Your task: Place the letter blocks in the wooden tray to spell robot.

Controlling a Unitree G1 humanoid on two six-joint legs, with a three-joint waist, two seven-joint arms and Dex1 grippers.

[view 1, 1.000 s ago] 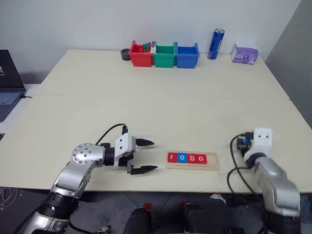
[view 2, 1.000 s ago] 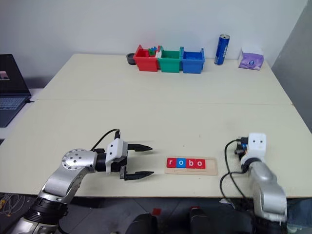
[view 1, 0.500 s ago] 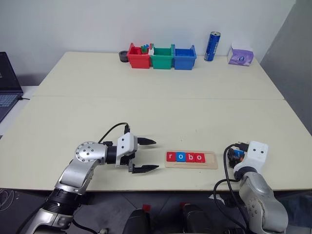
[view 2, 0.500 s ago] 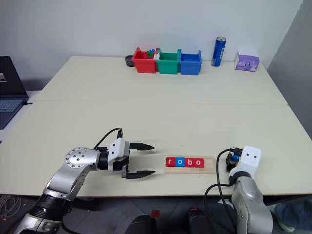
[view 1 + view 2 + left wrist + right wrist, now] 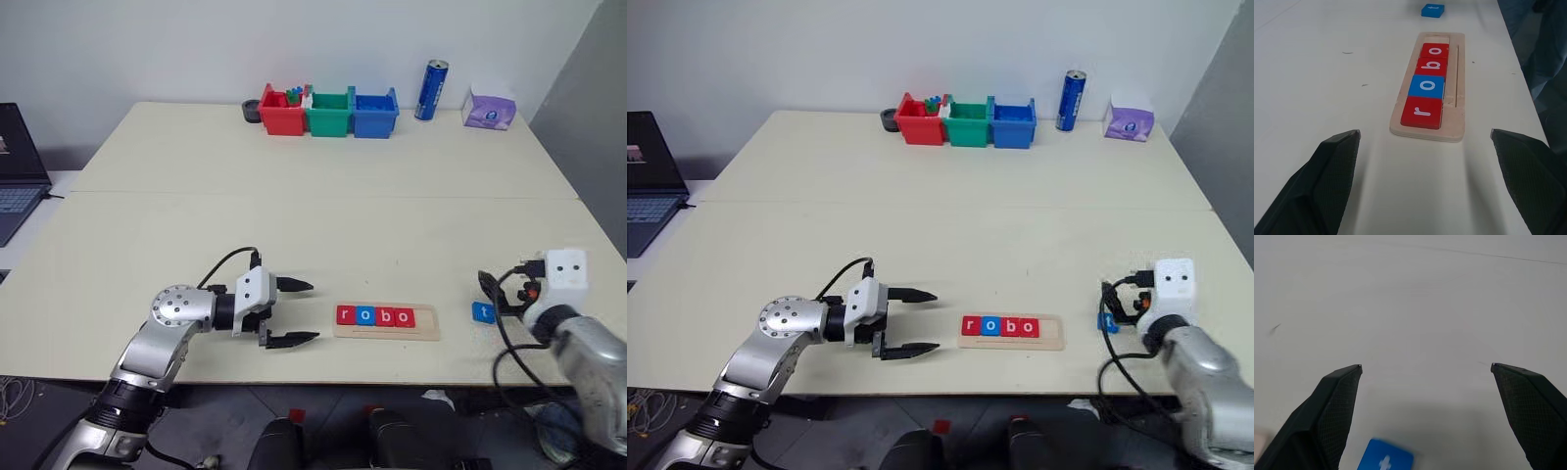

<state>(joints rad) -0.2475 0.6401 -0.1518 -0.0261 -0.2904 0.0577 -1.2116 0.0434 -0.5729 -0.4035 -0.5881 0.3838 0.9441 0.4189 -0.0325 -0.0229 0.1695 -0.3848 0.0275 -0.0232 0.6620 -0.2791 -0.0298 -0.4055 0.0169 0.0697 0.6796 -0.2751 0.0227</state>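
Observation:
The wooden tray lies near the table's front edge. In it sit the letter blocks in a row: red r, blue o, red b, red o. The slot at the tray's right end is bare. A blue block t lies flat on the table just right of the tray. My left gripper is open and level, pointing at the tray's left end, a short way off. My right gripper is open above and just beyond the blue t, holding nothing.
Red, green and blue bins stand at the table's far edge. Near them are a blue can and a purple pack. A laptop sits off the left side.
My right gripper opened, letting go of the blue t, which now lies on the table right of the tray. That hand then rose and drew to the right. The left arm kept still.

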